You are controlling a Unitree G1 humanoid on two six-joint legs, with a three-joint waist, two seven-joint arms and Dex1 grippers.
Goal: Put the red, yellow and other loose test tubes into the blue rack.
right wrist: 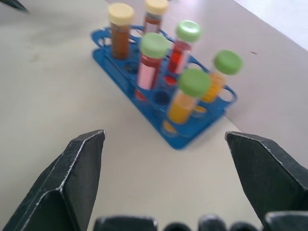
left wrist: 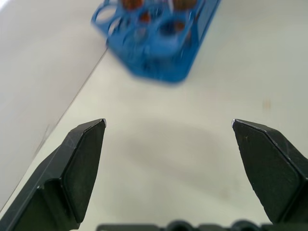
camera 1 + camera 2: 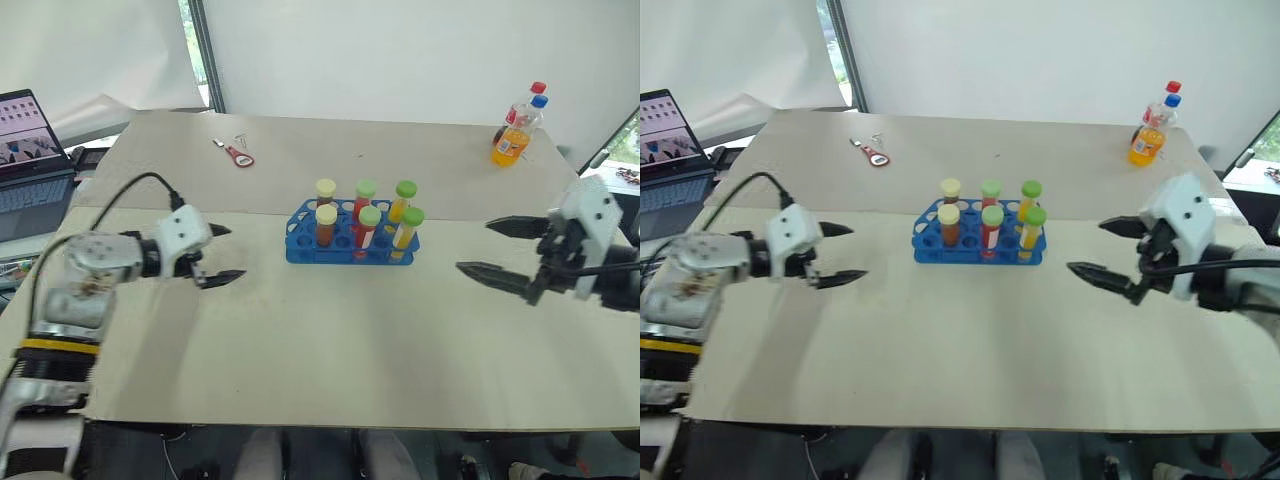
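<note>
Bare table (image 3: pixel 300 340) around blue rack (image 3: pixel 345 245), end effectors apart.

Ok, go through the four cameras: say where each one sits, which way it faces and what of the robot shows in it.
Left eye view: on the head, facing forward and down over the table; left gripper and right gripper flank the blue rack.
Right eye view: beside it on the head, same scene.
Left wrist view: on the left wrist, looking along two open fingers toward the rack.
Right wrist view: on the right wrist, open fingers, facing the capped test tubes.
All four share the rack.
</note>
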